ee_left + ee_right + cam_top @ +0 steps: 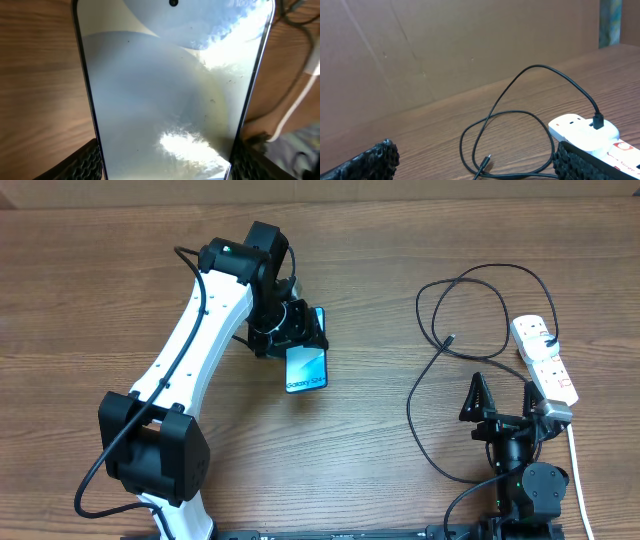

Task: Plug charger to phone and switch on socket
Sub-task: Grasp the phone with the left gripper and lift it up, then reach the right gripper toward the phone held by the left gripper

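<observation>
Wooden surface (350,470): brown planks that carry both arms and every item.
White left arm (190,350): reaches up and across the surface; its black left hand (303,338) is at the far end.
Black charger (410,412): a long thin cable lying in loose loops ahead of the right hand and to its inner side, running on past the hand toward its base.
White socket (545,360): an oblong strip ahead of the right hand on its outer side. Its near end is just beside the outer finger, and a thick white cord (575,470) trails back from there.
Black right hand (503,402): fingers spread wide, gripping nothing, high over the surface.
Black left hand, state: closed on the phone's two long edges.
Blue-screened phone (306,367): clamped between the left hand's fingers, sticking out ahead of them. The "Galaxy S24+" end is farthest from the hand, and the wrist view is filled by its glossy screen (165,90).
Black plug (553,340): seated in the socket's far end, beyond the right hand.
Small connector tip (452,337): lies free on the surface ahead of the right hand's open fingers, well apart from the phone.
</observation>
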`<action>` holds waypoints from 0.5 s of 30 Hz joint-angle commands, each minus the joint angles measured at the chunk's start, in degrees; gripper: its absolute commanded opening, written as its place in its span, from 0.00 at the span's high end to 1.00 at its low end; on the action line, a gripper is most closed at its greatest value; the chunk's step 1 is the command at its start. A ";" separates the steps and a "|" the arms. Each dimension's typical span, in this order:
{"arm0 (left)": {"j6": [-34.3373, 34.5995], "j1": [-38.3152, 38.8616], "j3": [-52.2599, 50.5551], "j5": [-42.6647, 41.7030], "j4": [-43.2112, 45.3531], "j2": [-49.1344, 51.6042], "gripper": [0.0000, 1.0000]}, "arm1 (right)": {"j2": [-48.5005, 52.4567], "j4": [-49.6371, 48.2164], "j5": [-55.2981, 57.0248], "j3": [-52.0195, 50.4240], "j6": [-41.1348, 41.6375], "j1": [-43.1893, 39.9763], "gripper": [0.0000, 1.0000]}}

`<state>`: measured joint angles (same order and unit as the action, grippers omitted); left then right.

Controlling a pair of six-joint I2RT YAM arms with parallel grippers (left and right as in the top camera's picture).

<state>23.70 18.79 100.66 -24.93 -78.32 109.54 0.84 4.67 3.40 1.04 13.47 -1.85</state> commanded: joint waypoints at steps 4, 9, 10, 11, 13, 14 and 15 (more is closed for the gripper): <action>7.91 0.20 1.86 -6.67 0.13 -0.15 0.41 | -0.68 -0.24 0.39 -0.57 -0.04 -0.09 0.00; 14.73 -0.90 1.84 -6.38 1.97 -0.15 0.41 | -0.68 -2.27 -1.51 -0.57 1.31 -0.09 0.00; 15.74 -1.14 1.84 -6.21 2.62 -0.15 0.41 | -0.68 -2.16 -3.96 -0.57 3.30 -0.09 0.00; 16.65 -1.33 1.84 -6.23 3.32 -0.15 0.41 | -0.68 -1.81 -7.69 -0.57 6.36 -0.09 0.00; 18.08 -1.79 1.84 -6.73 3.89 -0.15 0.41 | -0.68 -1.03 -15.93 -0.57 12.39 -0.09 0.00; 18.58 -2.08 1.84 -7.48 3.85 -0.15 0.41 | -0.68 -1.18 -20.72 -0.57 15.72 -0.09 0.00; 18.58 -2.47 1.84 -8.41 3.78 -0.15 0.41 | -0.68 -1.60 -26.53 -0.57 19.63 -0.09 0.00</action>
<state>38.11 17.67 100.66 -29.61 -74.61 109.54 0.84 3.60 -5.56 1.04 20.45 -1.85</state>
